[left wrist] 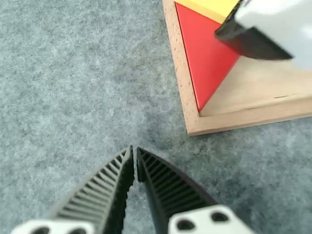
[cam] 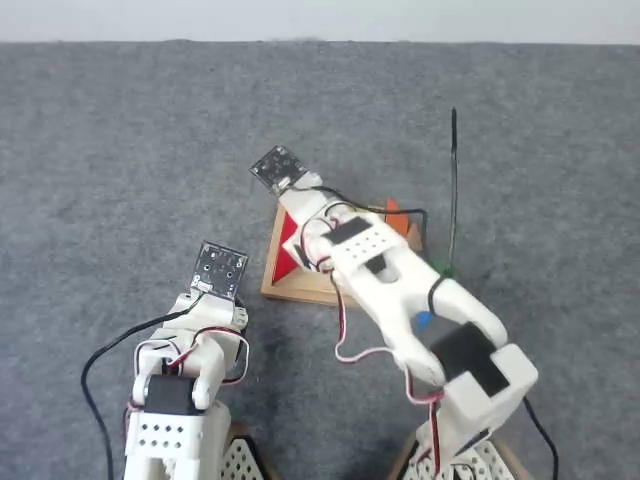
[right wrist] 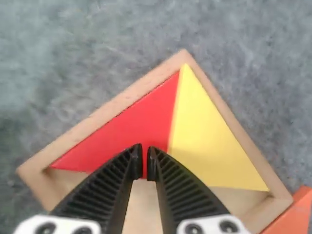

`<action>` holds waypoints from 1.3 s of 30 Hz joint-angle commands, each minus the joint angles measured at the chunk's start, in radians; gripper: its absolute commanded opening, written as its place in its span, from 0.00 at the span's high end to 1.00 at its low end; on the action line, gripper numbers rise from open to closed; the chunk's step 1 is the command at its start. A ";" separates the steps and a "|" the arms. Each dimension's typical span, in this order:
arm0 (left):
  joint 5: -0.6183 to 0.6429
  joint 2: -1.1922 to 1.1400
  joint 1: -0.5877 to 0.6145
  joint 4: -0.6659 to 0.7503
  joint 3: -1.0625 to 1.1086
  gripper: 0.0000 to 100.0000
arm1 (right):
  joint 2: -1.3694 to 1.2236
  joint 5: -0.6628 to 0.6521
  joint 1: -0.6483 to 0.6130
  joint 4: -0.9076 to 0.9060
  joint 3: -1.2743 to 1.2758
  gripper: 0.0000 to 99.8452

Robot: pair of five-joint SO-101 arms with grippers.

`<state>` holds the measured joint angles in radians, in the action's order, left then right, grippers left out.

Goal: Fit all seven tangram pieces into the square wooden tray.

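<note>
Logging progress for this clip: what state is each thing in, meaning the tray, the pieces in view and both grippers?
wooden tray: partly filled, bare floor showing.
red triangle: flat in the tray, against its rim.
yellow triangle: flat in the tray, edge to edge with the red one.
orange piece: outside the tray, by its rim.
left gripper: shut, empty, over the carpet.
right gripper: shut, empty, over the tray.

High camera looking steeply down, wrist cameras low, facing down (all share the tray (cam: 290,291))
</note>
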<state>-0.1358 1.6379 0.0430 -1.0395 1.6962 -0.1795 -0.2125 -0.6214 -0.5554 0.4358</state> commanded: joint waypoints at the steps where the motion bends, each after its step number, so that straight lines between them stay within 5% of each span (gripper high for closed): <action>1: 0.008 0.012 0.003 -0.005 -0.007 0.99 | 0.012 0.006 0.047 -0.018 -0.080 0.98; 13: 0.008 0.012 0.003 -0.005 -0.007 0.99 | 0.101 0.005 0.064 -0.113 -0.080 0.98; 20: 0.008 0.012 0.003 -0.005 -0.007 0.99 | 0.332 0.011 0.268 -0.329 -0.029 0.97; 27: 0.008 0.012 0.003 -0.005 -0.007 0.99 | 0.180 0.012 0.346 -0.320 -0.034 0.82; 39: 0.008 0.012 0.003 -0.005 -0.007 0.99 | -0.094 0.012 0.354 -0.335 -0.204 0.82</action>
<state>-0.1358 1.6379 0.0430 -1.0395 1.6962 -0.2654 -0.2110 -0.2823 -0.8807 0.3007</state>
